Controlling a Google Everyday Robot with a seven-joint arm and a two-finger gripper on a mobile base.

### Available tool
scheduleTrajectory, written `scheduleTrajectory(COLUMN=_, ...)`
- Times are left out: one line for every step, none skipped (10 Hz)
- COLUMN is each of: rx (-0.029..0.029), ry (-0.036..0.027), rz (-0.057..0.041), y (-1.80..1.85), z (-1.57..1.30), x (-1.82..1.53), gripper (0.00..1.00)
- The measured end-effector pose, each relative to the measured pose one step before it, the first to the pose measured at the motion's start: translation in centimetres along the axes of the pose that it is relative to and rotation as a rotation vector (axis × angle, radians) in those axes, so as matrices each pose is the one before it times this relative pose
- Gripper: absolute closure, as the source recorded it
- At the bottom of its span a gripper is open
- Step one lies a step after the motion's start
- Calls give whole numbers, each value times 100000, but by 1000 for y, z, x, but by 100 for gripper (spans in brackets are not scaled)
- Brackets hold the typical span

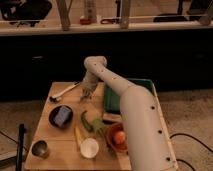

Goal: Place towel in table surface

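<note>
A blue folded cloth (pixel 61 116), which looks like the towel, lies in a black bowl (pixel 54 121) at the left of the wooden table (pixel 55 137). My gripper (pixel 86 94) hangs from the white arm (pixel 135 115) over the table's far middle. It points down, above and to the right of the bowl and well apart from the cloth. I see nothing in the gripper.
A white-handled utensil (pixel 65 92) lies at the far left. A green bin (pixel 116 97) sits at the far right, partly behind the arm. A green vegetable (pixel 86 121), a banana (pixel 79 135), a white cup (pixel 90 148), a red bowl with an orange (pixel 119 136) and a metal cup (pixel 40 148) stand near the front.
</note>
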Motion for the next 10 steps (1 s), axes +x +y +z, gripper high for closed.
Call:
scheduleTrajectory(rx=681, ry=-86, rz=763, y=173, z=-96, x=69, gripper=36)
scheduleTrajectory(rx=308, ry=-62, rz=327, y=87, z=-41, x=10, gripper=27)
scheduleTrajectory(rx=300, ry=-23, rz=171, y=22, z=-63, x=-18, gripper=22)
scheduleTrajectory(rx=191, ry=-64, rz=259, y=125, z=-79, x=20, gripper=20)
scheduleTrajectory(rx=305, ry=184, rz=126, y=36, z=-152, x=-34, gripper=20)
scheduleTrajectory(rx=135, ry=29, rz=38, y=62, z=-73, x=-24, gripper=20)
scheduleTrajectory(rx=495, ry=334, rz=-36, y=41, z=-251, x=-86, gripper=20)
scheduleTrajectory(rx=224, ry=220, rz=-25, y=27, z=-116, x=-52, gripper=20)
scheduleTrajectory(rx=149, ry=285, rz=-7, y=47, z=-92, x=-73, gripper=20)
scheduleTrajectory(rx=199, ry=458, rz=-36, y=43, z=-210, x=-104, gripper=20)
